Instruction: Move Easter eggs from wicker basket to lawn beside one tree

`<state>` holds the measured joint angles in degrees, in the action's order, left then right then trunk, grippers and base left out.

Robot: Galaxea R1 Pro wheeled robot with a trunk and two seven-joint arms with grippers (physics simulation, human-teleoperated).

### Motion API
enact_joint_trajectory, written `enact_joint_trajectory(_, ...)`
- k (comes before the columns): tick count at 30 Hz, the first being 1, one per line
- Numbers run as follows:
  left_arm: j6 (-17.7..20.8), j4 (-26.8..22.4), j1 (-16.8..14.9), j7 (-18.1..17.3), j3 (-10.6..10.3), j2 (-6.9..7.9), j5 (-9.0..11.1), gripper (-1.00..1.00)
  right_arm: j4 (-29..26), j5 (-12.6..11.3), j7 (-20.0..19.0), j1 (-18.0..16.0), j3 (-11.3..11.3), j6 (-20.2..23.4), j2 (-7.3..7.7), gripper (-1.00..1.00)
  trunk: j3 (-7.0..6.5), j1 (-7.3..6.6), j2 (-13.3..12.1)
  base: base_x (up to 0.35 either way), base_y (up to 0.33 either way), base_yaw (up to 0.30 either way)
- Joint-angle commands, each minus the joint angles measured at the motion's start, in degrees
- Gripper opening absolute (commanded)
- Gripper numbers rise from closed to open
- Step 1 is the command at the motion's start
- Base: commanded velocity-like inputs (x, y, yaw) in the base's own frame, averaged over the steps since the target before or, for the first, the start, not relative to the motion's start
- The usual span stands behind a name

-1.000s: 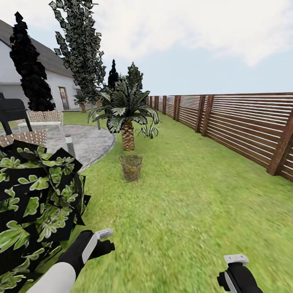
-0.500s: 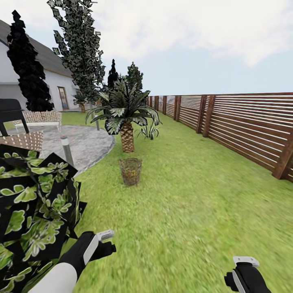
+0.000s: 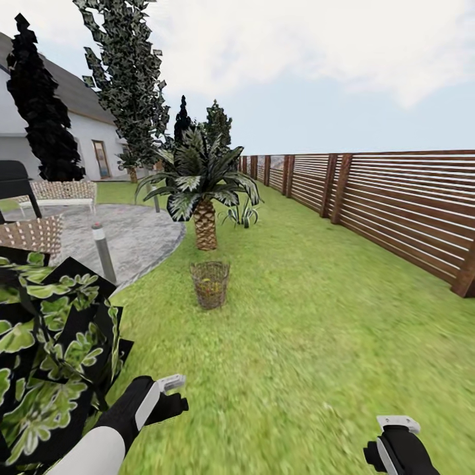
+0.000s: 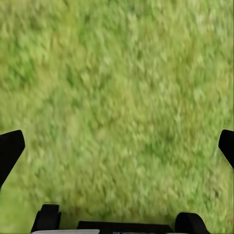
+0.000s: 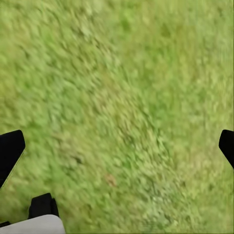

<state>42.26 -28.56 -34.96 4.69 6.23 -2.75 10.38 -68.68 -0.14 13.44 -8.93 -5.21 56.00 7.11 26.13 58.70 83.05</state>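
Basket position: the wicker basket (image 3: 210, 284) stands upright on the lawn (image 3: 310, 330), well ahead of both arms and slightly left of centre, in front of the short palm (image 3: 203, 191), with yellowish flecks, probably the Easter eggs, glimpsed through its weave. Left gripper (image 3: 173, 393) is the nearer to it, right gripper (image 3: 396, 429) farther off to the side. Both grippers hang over bare grass with fingers spread wide, empty.

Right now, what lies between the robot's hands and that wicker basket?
Only bare lawn, in the head view, separates the left gripper and right gripper from the wicker basket.
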Motion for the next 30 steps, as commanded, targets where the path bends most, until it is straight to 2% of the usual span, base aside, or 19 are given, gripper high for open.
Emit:
enact_joint_trajectory(1,0.28,-0.09,-0.02,0.49,0.27,-0.06,0.60,1.00,-0.05,-0.03,0.10,-0.04,0.02,0.27,0.01,1.00,0.07,0.03,0.03,0.324,0.000,0.000)
enact_joint_trajectory(17,0.35,-0.31,-0.02,0.61,0.36,0.51,0.26,1.00,-0.01,-0.07,0.10,-0.02,-0.07,0.25,0.06,1.00,0.07,0.03,0.03,0.324,0.000,-0.016)
enact_joint_trajectory(19,0.38,-0.78,-0.02,0.84,0.47,1.94,0.21,1.00,-0.03,-0.05,0.10,-0.03,-0.16,0.25,0.08,1.00,0.07,0.03,0.03,0.328,0.000,-0.009)
enact_joint_trajectory(23,0.58,-0.62,-0.02,0.57,0.35,7.48,0.24,1.00,0.02,-0.04,0.10,-0.03,-0.10,0.25,0.09,1.00,0.07,0.03,0.03,0.329,0.000,-0.002)
enact_joint_trajectory(26,0.62,-0.45,-0.02,0.20,0.42,10.36,0.27,1.00,-0.03,-0.03,0.10,-0.04,-0.07,0.25,0.10,1.00,0.07,0.03,0.03,0.329,0.000,0.000)
enact_joint_trajectory(30,0.59,-0.23,-0.02,-1.82,0.40,12.99,0.17,1.00,0.02,-0.03,0.10,-0.04,0.06,0.25,-0.12,1.00,0.07,0.03,0.03,0.329,0.000,0.000)
